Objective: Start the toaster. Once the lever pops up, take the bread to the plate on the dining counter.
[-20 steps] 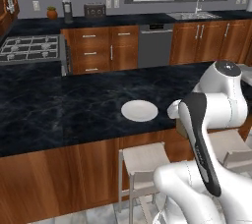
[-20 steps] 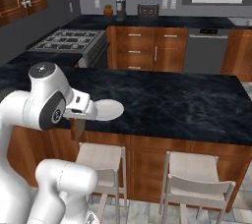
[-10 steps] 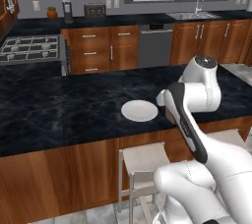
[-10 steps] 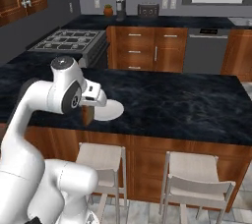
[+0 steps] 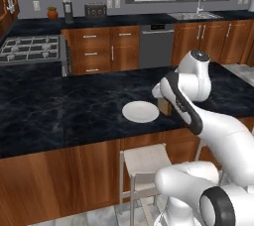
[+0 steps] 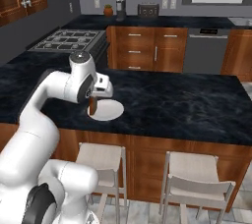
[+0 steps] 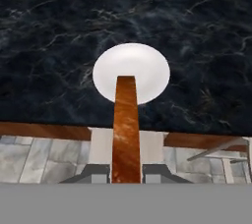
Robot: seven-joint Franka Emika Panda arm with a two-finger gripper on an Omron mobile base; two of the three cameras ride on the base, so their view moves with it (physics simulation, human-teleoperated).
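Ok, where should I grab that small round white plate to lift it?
Probably the rim of the small round white plate, coming from the front: it lies flat on the black marbled stone counter near its front edge, so only the thin rim offers a hold.

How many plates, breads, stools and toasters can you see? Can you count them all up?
Plates: 1, the plate, white, on the dining counter
Breads: 1, the bread, held in the gripper
Stools: 2, stool and stool
Toasters: 1, the toaster
Total: 5
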